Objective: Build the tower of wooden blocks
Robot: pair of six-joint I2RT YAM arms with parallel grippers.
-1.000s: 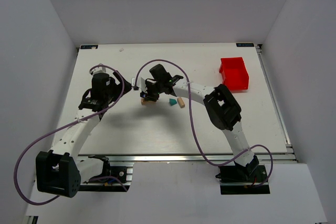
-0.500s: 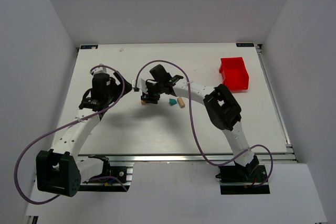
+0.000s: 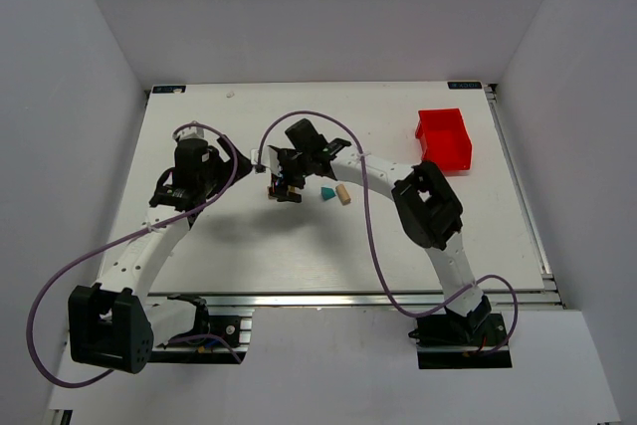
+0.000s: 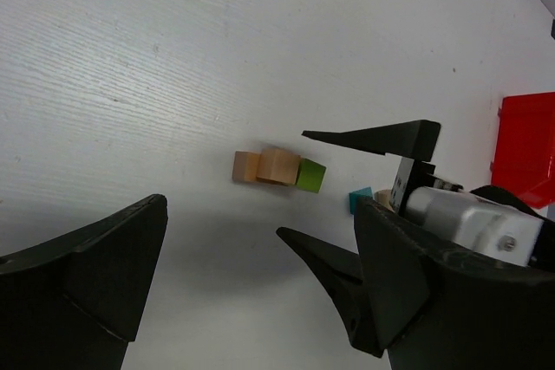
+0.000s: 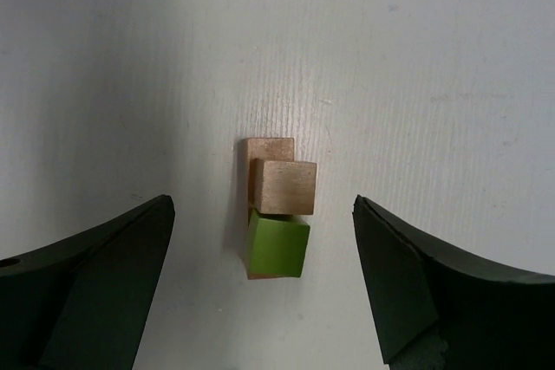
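— What sits nearest on the white wood-grain table?

— The right claw, black and two-fingered, is spread wide with nothing in it. Its fingers stand on either side of the wood block tower, clear of it on both sides.

— And the tower itself?

— It is a tiny cluster around the middle of the table. There is a plain tan wooden block, a second tan wooden block touching it, and a lime-green wooden cube against that one. From the right wrist the second tan block looks as though it rides over the first. From the left wrist the three look like a row lying flat, so I can't tell whether anything is truly stacked.

— Anything loose beside it?

— Just to its right lies a small teal wooden block. Next to that, touching or nearly so, is a short pale tan wooden peg. Both rest on the table, apart from the cluster.

— The other arm?

— The left claw, also black, hangs to the left of the tower and a little farther back. Its jaws are as wide as the right one's, and it is empty. It faces the blocks, with the right claw across from it.

— Farthest?

— A red plastic bin sits near the far right of the table, well apart from the blocks.
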